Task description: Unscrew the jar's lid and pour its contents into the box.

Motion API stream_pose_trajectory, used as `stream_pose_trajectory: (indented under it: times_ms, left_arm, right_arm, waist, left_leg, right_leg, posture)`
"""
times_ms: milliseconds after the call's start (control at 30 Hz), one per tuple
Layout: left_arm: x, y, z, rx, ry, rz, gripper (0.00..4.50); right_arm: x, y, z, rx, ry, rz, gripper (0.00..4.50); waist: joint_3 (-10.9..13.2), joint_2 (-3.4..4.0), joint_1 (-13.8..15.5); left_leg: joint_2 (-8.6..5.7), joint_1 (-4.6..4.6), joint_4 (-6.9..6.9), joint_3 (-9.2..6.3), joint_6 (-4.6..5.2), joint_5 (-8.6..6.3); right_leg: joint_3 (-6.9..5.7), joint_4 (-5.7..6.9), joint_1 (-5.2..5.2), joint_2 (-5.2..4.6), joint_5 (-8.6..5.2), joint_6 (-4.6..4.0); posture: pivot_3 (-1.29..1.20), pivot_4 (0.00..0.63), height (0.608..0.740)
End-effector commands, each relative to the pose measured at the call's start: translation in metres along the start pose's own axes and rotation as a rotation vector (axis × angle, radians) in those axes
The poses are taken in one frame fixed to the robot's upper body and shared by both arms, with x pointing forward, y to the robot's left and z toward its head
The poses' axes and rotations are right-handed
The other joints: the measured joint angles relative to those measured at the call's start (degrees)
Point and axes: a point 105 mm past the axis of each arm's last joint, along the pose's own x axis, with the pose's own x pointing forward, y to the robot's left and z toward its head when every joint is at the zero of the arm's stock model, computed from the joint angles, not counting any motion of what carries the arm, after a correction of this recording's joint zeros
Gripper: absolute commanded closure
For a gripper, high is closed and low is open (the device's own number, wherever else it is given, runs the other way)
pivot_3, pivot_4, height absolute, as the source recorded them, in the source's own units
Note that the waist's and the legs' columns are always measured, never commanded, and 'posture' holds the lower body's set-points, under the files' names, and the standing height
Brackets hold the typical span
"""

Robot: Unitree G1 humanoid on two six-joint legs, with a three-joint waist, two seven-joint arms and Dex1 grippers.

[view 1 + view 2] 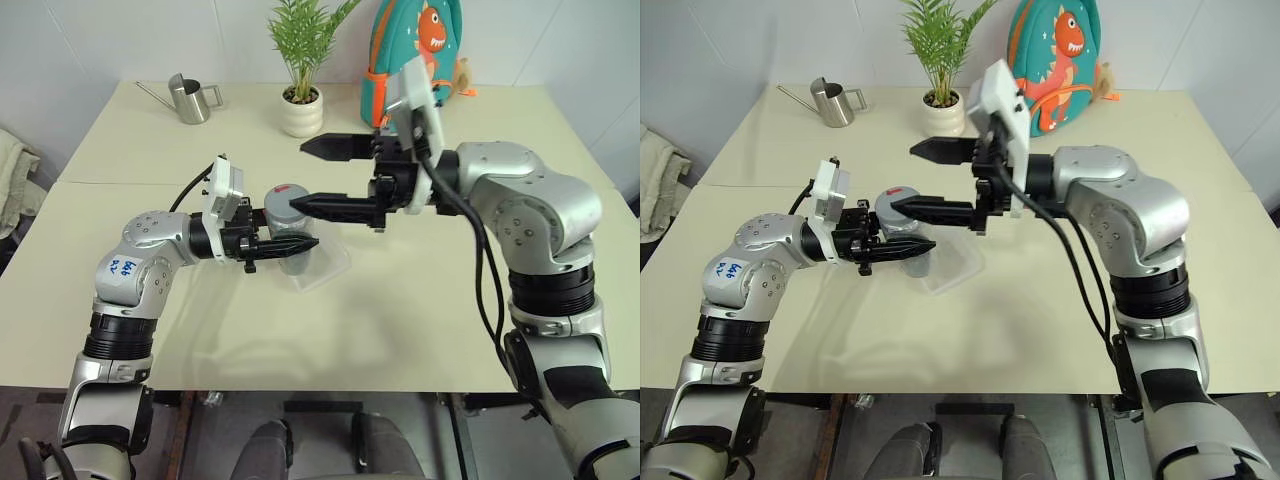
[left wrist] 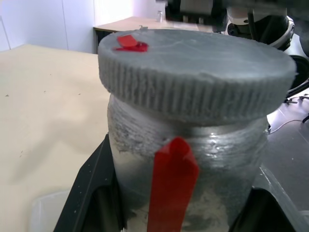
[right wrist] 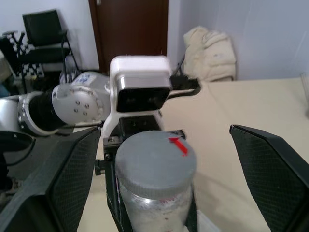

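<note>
Jar (image 1: 288, 235) clamped by left gripper (image 1: 290, 245); right gripper (image 1: 322, 178) spread wide.

head stereo overhead, wrist views near jar (image 2: 193, 159)

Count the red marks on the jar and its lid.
2. One red strip runs down the side of the jar, between the left pincer's fingers; one small red mark sits on top of the lid, near its edge. The jar's far side is hidden.
</note>
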Motion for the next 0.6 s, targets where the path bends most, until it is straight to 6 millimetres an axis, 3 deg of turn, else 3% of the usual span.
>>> stream_pose_trajectory:
  times_ms: [33,300,600]
  left_arm:
    - [0.005,-0.002,0.013,0.058,-0.015,-0.026,2.57]
    - [0.006,-0.003,0.012,0.057,-0.016,-0.031,2.57]
    - [0.005,-0.002,0.012,0.061,-0.016,-0.024,2.57]
  right_arm:
    - [0.011,0.003,0.011,-0.086,-0.003,0.0,0.02]
    - [0.013,-0.009,0.004,-0.081,0.003,-0.038,0.02]
    - [-0.011,-0.022,-0.005,-0.06,0.023,-0.071,0.02]
  waist:
    - [0.0,0.0,0.0]
    - [0.0,0.0,-0.1]
    - [0.0,0.0,-0.1]
  left_leg:
    - [0.0,0.0,0.0,0.0,0.0,0.0]
    - [0.0,0.0,0.0,0.0,0.0,0.0]
    - [0.0,0.0,0.0,0.0,0.0,0.0]
  right_leg:
    - [0.0,0.0,0.0,0.0,0.0,0.0]
    - [-0.01,0.01,0.0,0.02,0.0,0.0]
    - [-0.02,0.01,0.0,0.03,0.0,0.0]
  posture:
    - [0.0,0.15,0.74]
    - [0.0,0.15,0.74]
    - [0.0,0.15,0.74]
